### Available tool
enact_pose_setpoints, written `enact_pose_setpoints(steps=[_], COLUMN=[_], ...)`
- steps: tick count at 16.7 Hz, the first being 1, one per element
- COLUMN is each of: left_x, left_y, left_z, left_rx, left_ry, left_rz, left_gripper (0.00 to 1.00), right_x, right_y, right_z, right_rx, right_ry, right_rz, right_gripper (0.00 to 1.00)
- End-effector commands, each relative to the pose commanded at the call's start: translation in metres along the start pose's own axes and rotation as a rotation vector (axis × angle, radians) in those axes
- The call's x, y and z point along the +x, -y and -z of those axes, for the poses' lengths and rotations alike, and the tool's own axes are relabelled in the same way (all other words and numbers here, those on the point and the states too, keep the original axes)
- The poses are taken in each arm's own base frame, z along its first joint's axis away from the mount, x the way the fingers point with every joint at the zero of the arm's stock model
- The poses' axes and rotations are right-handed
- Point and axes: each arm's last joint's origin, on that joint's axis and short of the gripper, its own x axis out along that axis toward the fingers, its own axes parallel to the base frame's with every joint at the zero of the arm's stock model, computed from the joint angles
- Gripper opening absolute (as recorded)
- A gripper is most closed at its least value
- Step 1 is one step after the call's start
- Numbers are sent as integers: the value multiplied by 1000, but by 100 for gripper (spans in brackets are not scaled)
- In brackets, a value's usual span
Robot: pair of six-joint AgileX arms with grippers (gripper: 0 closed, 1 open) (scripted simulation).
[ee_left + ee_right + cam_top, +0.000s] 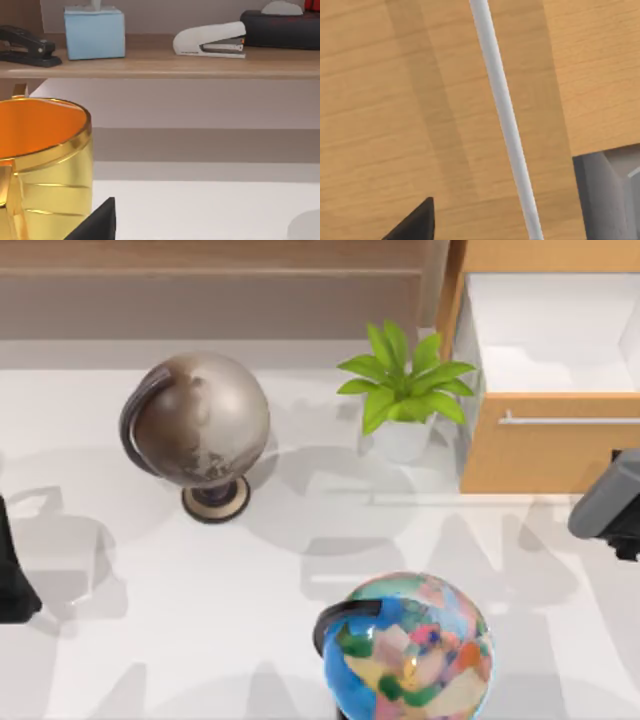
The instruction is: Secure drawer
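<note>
Drawer [548,430] pulled out, not yet shut; right tool [610,502] close before its front panel, grip state impossible to tell.

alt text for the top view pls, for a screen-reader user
An open drawer with a wooden front, silver bar handle and white inner walls sits at the table's far right, with the right arm just in front of it. A potted plant stands left of the drawer, a grey-brown globe farther left, and a colourful globe at the near edge.
</note>
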Motion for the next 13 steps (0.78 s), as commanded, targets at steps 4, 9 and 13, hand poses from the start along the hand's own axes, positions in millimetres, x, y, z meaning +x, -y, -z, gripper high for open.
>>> enact_pose_setpoints(steps=[4, 9, 13], left_x=[0, 0, 0], left_y=[0, 0, 0], left_z=[0, 0, 0], left_rx=[0, 0, 0], left_ry=[0, 0, 0], left_rz=[0, 0, 0], left_gripper=[100, 100, 100], right_x=[-2, -2, 1], right_y=[-18, -23, -23], right_z=[-15, -19, -19], right_rx=[-195, -251, -250], right_ry=[-23, -33, -34], right_rz=[26, 35, 33], right_gripper=[100, 100, 100])
